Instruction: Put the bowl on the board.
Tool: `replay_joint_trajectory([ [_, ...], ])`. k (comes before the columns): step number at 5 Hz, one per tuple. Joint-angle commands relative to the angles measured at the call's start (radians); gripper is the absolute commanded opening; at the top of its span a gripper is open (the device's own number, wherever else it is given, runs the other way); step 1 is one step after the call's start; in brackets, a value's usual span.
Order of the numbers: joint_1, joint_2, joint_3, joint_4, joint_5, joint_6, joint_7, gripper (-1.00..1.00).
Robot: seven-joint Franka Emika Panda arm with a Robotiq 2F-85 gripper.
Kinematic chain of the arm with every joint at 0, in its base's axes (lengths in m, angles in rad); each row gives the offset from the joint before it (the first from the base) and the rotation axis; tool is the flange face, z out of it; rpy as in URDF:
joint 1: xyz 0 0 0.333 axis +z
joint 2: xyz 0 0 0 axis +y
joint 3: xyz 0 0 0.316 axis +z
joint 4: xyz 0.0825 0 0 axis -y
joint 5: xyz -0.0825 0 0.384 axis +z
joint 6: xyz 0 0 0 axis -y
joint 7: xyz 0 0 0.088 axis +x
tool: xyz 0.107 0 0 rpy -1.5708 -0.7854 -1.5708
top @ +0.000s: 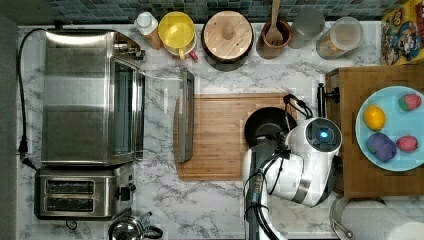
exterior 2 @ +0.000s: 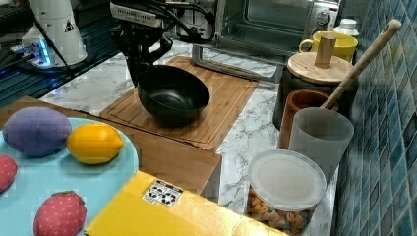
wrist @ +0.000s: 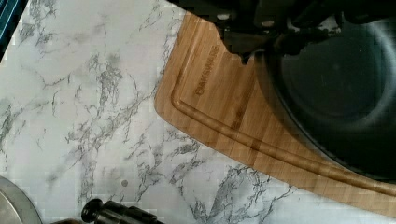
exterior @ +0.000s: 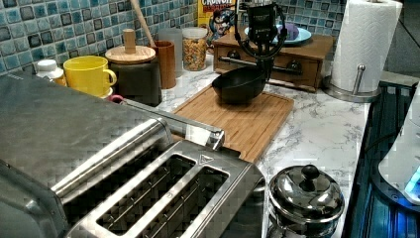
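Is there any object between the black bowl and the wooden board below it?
Nothing visible: the glossy black bowl, gripped at its rim by the gripper, hangs tilted just above a bare end of the light-brown wooden cutting board.

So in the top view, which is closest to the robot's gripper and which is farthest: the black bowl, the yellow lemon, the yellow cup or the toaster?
1. The bowl, right at the gripper, over the board.
2. The lemon, on the blue plate at the top view's right.
3. The yellow cup, by the back wall.
4. The toaster, at the top view's lower left.
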Motion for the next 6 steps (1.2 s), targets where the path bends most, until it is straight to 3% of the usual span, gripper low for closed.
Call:
replay_joint_trajectory([
  [1, 0.016, -0.006, 0.018, 0.045, -0.043, 0.011, 0.127, 0.0],
  [6, 0.015, -0.037, 0.005, 0.024, -0.02, 0.013, 0.065, 0.0],
])
